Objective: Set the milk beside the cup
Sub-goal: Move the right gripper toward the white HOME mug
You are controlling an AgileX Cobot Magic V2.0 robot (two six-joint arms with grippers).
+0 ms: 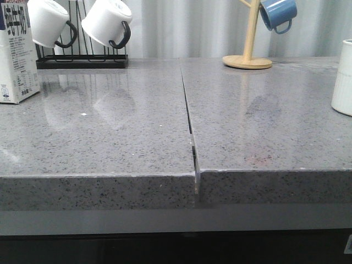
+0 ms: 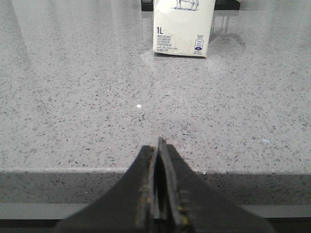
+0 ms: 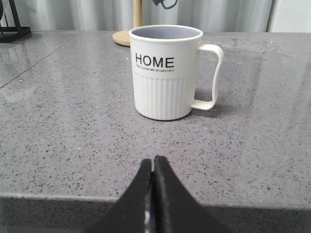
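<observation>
Grey speckled stone: the counter (image 1: 110,137) fills the front view, two slabs meeting at a seam (image 1: 188,118) that runs away from me down the middle; I place everything else by that seam.
Milk: the carton (image 1: 16,52) stands upright far to the left of the seam, at the frame's edge, white with dark print; my left wrist camera shows its lower face (image 2: 183,26) with "1L" and a cow's legs, well apart from my fingers.
Black rack: left of the seam at the back of the counter, the rack (image 1: 82,59) carries two white mugs with black handles (image 1: 107,23).
Wooden stand: right of the seam at the back, the stand (image 1: 248,52) holds a blue mug (image 1: 278,14) on a peg.
Cup: the cream mug (image 3: 165,73) sits far right of the seam, upright, "HOME" in black above a ribbed lower half, handle turned sideways; in the front view only its edge (image 1: 344,77) shows.
My left gripper (image 2: 158,145): jaws pressed together, holding nothing, over the counter's near edge.
My right gripper (image 3: 153,165): jaws together too, empty, short of the cup.
</observation>
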